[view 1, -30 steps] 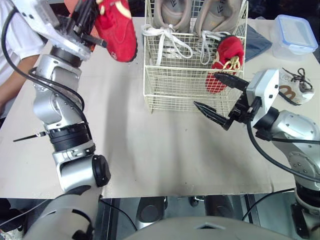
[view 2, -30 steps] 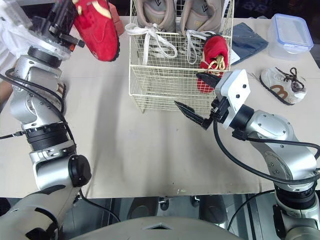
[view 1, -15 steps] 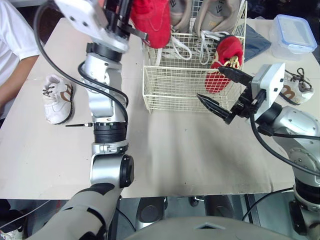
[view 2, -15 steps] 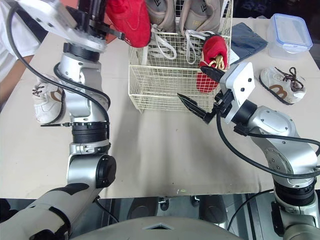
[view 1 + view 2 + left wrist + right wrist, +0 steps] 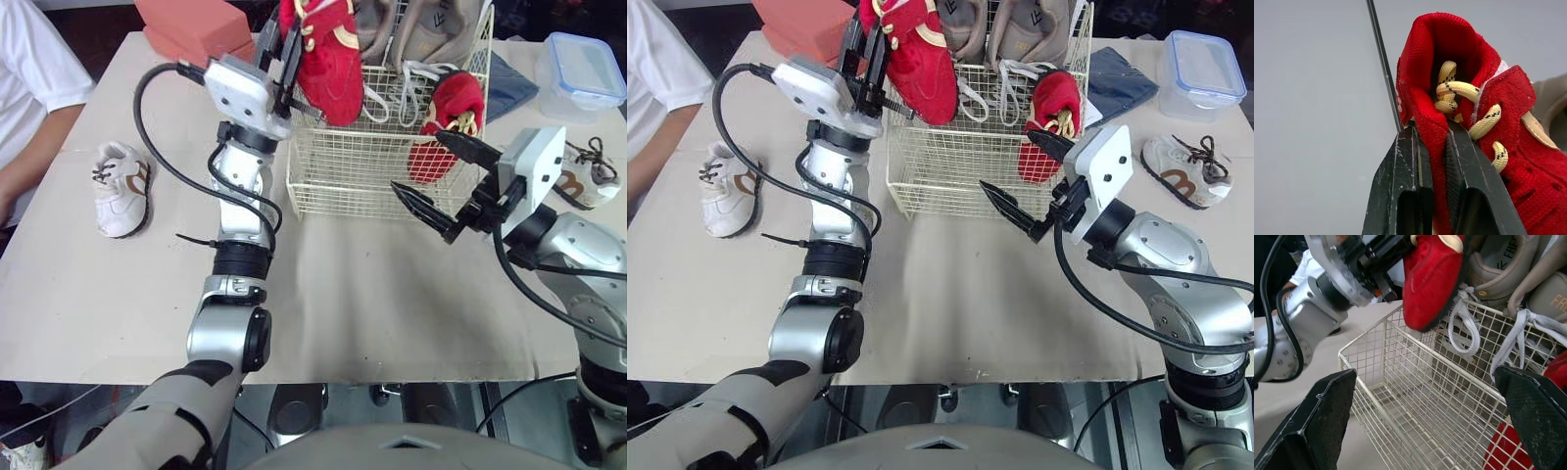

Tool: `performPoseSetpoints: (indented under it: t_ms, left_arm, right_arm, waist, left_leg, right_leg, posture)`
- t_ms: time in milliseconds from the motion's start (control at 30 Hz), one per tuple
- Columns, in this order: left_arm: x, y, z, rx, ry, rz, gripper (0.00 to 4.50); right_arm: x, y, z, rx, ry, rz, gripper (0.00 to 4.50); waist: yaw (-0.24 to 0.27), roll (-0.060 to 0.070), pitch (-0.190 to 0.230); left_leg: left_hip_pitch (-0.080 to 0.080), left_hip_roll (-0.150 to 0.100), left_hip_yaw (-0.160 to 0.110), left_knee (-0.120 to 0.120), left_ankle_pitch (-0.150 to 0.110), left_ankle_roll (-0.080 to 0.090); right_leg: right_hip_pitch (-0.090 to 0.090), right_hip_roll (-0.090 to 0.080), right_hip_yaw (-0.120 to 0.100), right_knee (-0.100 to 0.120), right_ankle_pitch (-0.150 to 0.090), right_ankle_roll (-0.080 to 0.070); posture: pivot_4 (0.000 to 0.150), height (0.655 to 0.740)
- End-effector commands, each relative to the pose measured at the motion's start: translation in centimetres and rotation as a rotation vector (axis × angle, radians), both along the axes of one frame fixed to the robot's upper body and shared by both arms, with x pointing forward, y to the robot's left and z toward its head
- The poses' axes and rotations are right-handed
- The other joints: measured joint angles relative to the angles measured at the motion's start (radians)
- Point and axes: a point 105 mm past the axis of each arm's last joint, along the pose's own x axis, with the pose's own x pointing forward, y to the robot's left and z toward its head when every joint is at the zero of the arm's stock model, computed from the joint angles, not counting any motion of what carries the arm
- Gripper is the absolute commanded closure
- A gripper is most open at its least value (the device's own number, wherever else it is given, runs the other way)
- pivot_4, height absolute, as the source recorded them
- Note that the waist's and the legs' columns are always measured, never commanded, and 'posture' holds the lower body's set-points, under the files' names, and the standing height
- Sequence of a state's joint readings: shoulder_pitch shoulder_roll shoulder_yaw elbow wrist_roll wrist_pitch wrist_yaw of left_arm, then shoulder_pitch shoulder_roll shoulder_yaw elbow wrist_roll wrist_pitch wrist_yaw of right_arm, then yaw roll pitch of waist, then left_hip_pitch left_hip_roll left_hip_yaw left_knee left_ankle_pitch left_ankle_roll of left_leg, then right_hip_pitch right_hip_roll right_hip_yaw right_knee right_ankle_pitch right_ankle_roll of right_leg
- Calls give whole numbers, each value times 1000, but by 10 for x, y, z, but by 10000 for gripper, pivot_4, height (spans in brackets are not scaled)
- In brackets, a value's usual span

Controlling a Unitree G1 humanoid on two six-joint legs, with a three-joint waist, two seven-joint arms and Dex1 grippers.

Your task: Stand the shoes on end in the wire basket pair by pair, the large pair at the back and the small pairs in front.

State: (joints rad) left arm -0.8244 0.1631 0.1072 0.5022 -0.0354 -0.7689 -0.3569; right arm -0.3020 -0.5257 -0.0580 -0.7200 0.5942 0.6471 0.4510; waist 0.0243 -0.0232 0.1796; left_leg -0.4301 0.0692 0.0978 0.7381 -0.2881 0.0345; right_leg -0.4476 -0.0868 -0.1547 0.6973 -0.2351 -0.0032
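My left gripper is shut on the collar of a red shoe with yellow laces and holds it toe-down over the left front of the white wire basket. In the left wrist view the fingers pinch the red collar. The other red shoe stands on end in the basket's right front. Two large tan shoes stand along the back. My right gripper is open just before the basket's right front corner, holding nothing.
A small white shoe lies on the table at the left, its mate at the right behind my right arm. A lidded plastic box, a blue cloth and a red box sit at the back. A person is at the left edge.
My left arm has swung the red shoe rightward from beside the basket to over its left front. The right gripper has hardly moved and stays open.
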Motion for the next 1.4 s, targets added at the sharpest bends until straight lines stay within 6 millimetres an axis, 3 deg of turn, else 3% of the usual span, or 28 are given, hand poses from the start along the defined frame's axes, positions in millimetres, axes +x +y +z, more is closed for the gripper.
performPoseSetpoints:
  t_ms: [33, 133, 267, 600, 900, 1033, 1200, 1400]
  left_arm:
    - [-8, -8, -5, 80, -82, 52, 44093]
    - [-12, -1, -5, 84, -145, 122, 44093]
    - [-14, -5, -16, 158, -174, 133, 44093]
    - [-5, -6, -47, 182, -58, 121, 44093]
    - [6, -9, -73, 188, 164, 29, 44093]
    - [8, -6, -73, 130, 253, -19, 25790]
    - [-3, -4, -69, 91, 272, -62, 801]
    - [-15, -1, -75, 77, 341, -82, 244]
  right_arm:
    - [-6, -4, 14, 14, -66, -8, 0]
    - [-6, -4, 13, 14, -63, -6, 0]
    - [-6, -3, 13, 15, -59, 0, 0]
    - [-5, -3, 13, 14, -60, -1, 0]
    - [-4, -4, 14, 12, -63, -8, 0]
    - [-4, -4, 13, 12, -63, -12, 0]
    - [-4, -4, 13, 11, -62, -14, 0]
    - [-4, -5, 12, 11, -58, -16, 0]
  waist:
    - [0, 0, 0]
    - [0, 0, 0]
    - [-1, 0, 0]
    - [0, 0, 0]
    - [0, 3, -8]
    - [1, 4, -11]
    - [1, 5, -12]
    - [-4, 5, -12]
  left_leg:
    - [0, 0, 0, 0, 0, 0]
    - [0, 0, 0, 0, 0, 0]
    - [0, 1, -1, 0, 0, 0]
    - [0, 1, -1, 0, 0, 0]
    - [1, 1, 0, 0, 0, 1]
    - [2, 2, -1, 0, 0, 1]
    - [3, 1, -1, 0, 0, 1]
    - [3, 2, 0, 0, 0, 1]
  right_leg:
    - [0, 0, 0, 0, 0, 0]
    - [0, 0, 0, 0, 0, 0]
    - [0, 0, 0, 0, 0, 0]
    - [0, 0, -1, 0, 0, 0]
    - [1, -1, -1, 1, 0, 0]
    - [2, -1, 0, 1, 0, 0]
    - [2, 0, 0, 1, 0, 0]
    - [2, 0, 0, 1, 0, 0]
  posture:
    - [1500, 6860]
    - [1500, 6860]
    - [1500, 6860]
    - [1500, 6860]
    - [1500, 6860]
    - [1500, 6860]
    - [1500, 6860]
    - [1500, 6860]
